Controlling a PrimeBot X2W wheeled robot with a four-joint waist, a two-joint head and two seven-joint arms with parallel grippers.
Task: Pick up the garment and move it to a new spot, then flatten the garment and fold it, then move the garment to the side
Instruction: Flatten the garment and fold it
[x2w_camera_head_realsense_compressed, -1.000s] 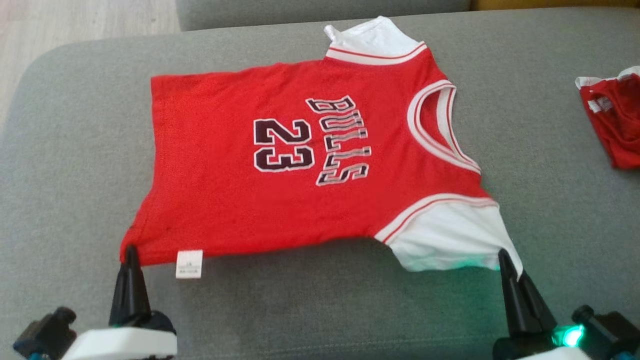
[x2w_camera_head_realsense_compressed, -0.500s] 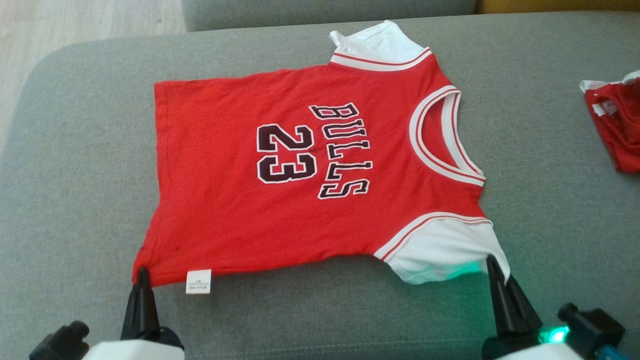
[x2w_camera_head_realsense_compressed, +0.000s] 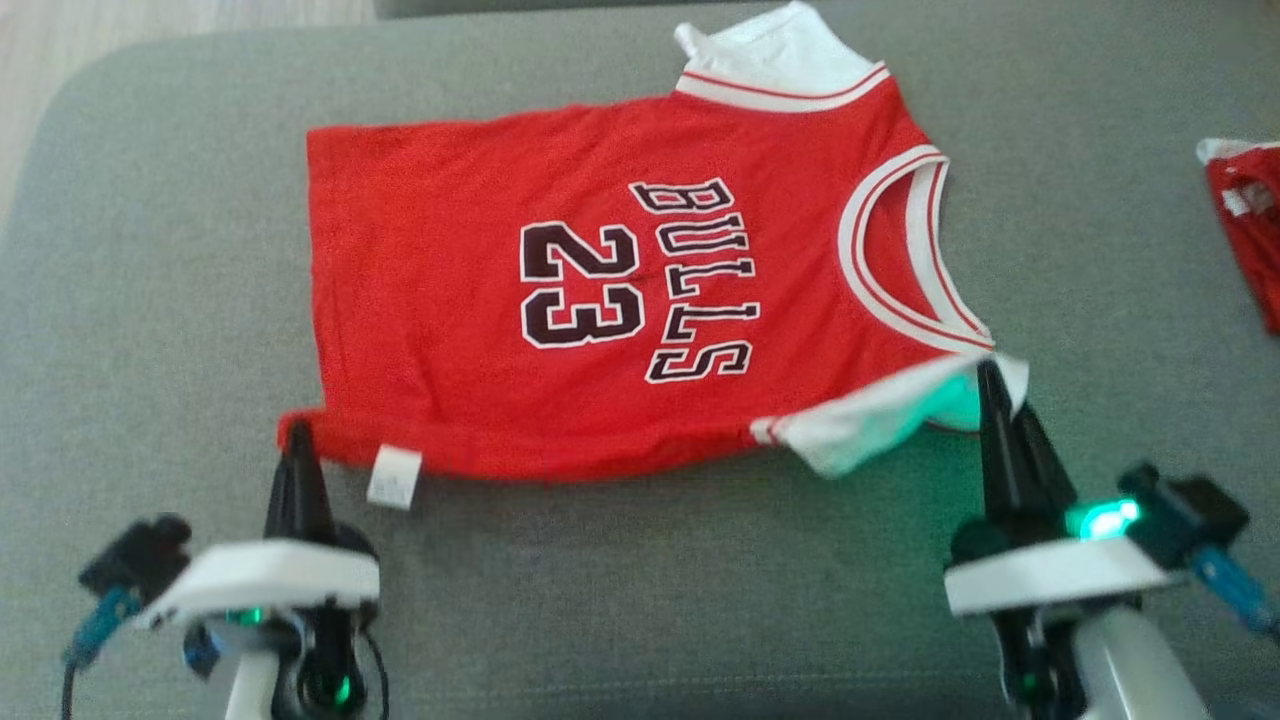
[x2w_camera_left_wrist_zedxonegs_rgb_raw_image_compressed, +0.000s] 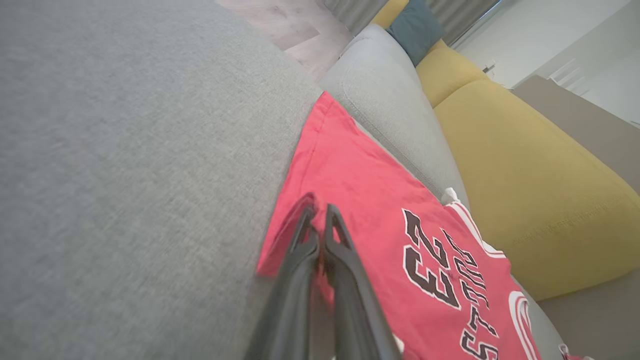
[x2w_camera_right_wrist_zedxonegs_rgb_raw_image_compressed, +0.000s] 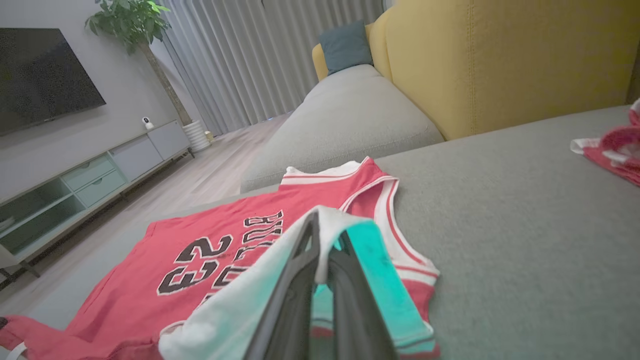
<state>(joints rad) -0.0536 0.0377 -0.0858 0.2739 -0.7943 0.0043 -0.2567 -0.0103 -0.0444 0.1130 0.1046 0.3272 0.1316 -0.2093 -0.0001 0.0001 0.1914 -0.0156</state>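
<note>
One red jersey lies on the grey sofa cushion, just beyond two sets of jaws: left jaws pinched tight on its hem corner, right jaws clamped on the raised white sleeve. The neck points toward the right jaws, and the long axis spans both. Further right, another red garment is cut off.

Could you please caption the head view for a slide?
Left gripper pinches red jersey at hem corner, right gripper at white sleeve, on grey cushion.
</note>
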